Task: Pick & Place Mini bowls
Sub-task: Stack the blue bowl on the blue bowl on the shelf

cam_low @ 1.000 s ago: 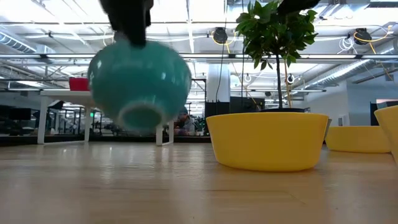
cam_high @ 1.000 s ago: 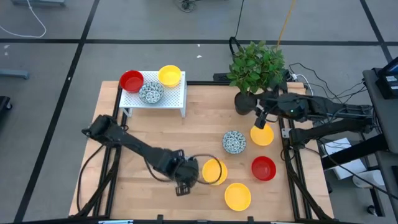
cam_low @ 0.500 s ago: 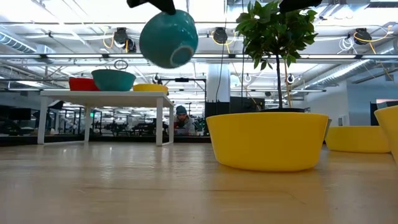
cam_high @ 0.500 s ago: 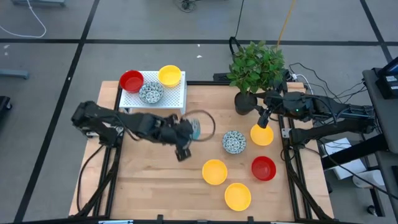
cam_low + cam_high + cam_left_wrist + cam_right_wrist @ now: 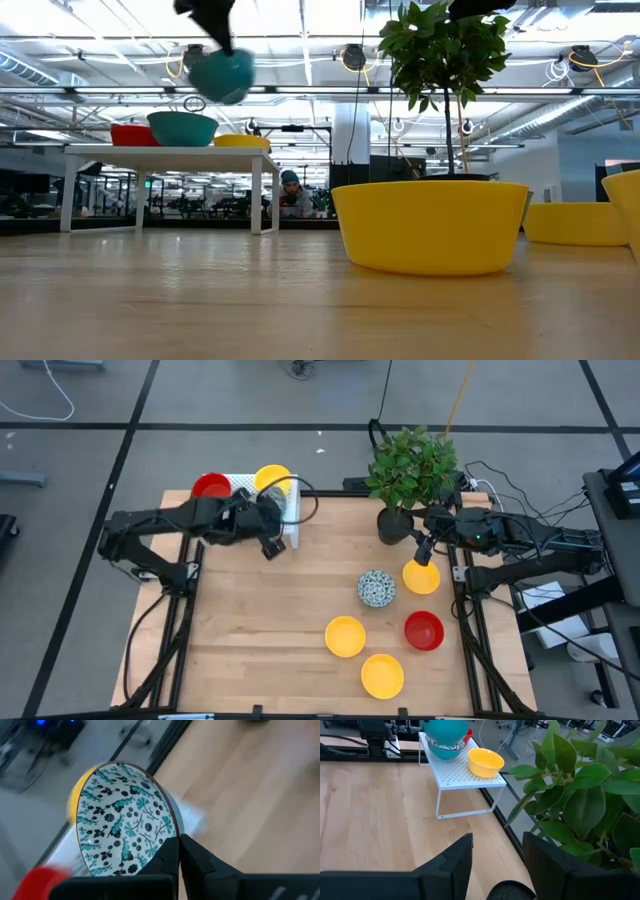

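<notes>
My left gripper (image 5: 272, 522) is over the white shelf (image 5: 290, 532) at the table's far left, shut on a white bowl with a blue-green pattern (image 5: 122, 817). In the low view this bowl (image 5: 222, 75) hangs tilted above the shelf. On the shelf sit a red bowl (image 5: 210, 486), a yellow bowl (image 5: 270, 478) and another patterned bowl (image 5: 182, 128). On the table stand a patterned bowl (image 5: 376, 588), a red bowl (image 5: 423, 630) and three yellow bowls (image 5: 345, 636) (image 5: 382, 675) (image 5: 421, 576). My right gripper (image 5: 426, 548) is open over the far right yellow bowl. My left gripper pinches the patterned bowl's rim (image 5: 171, 831), one finger (image 5: 167, 857) on the inner side and one (image 5: 195, 857) on the outer side. The bowl is lifted clear and tilted on edge, with its opening turned toward the wrist camera and its foot pointing away.
A potted plant (image 5: 412, 470) in a black pot (image 5: 391, 523) stands at the far right, close beside my right gripper. Bare wood lies in the table's near left part (image 5: 230, 650). The shelf's right end (image 5: 470, 775) holds only the yellow bowl (image 5: 485, 762).
My left gripper has carried the patterned bowl from beside the near yellow bowl up and toward the table's far left, ending over the white shelf. The bowl stayed in the hold, tilted, and rose well above the table.
</notes>
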Robot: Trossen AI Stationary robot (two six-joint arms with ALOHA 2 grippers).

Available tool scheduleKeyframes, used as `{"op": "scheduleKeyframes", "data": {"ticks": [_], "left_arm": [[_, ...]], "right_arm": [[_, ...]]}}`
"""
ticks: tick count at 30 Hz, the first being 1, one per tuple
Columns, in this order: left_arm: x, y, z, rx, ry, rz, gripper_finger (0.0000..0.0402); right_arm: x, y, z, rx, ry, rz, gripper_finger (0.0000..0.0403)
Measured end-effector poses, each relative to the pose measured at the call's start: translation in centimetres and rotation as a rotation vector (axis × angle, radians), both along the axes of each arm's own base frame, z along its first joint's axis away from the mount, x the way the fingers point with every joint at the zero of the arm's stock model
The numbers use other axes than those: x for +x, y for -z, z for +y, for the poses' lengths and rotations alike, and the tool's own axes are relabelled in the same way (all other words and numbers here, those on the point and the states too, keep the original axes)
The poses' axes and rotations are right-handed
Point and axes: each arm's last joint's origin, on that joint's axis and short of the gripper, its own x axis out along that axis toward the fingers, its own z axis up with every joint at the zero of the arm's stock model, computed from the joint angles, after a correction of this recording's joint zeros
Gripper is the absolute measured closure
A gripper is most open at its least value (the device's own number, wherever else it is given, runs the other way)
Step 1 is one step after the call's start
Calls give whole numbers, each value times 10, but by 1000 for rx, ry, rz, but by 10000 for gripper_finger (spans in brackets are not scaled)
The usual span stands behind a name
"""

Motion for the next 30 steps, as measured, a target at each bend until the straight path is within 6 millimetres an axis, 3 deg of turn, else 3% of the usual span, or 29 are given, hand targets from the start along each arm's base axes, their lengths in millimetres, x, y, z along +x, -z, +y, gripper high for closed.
{"op": "scheduleKeyframes", "data": {"ticks": [6, 10, 30], "left_arm": [[-18, 8, 24, -9, -111, 192, 398], [-24, 8, 35, -19, -156, 208, 396], [-18, 26, 58, -160, -115, 334, 391]], "right_arm": [[1, -1, 0, -21, -9, -5, 243], [1, -1, 0, -32, -15, 3, 243], [4, -10, 0, -40, -16, -87, 243]]}}
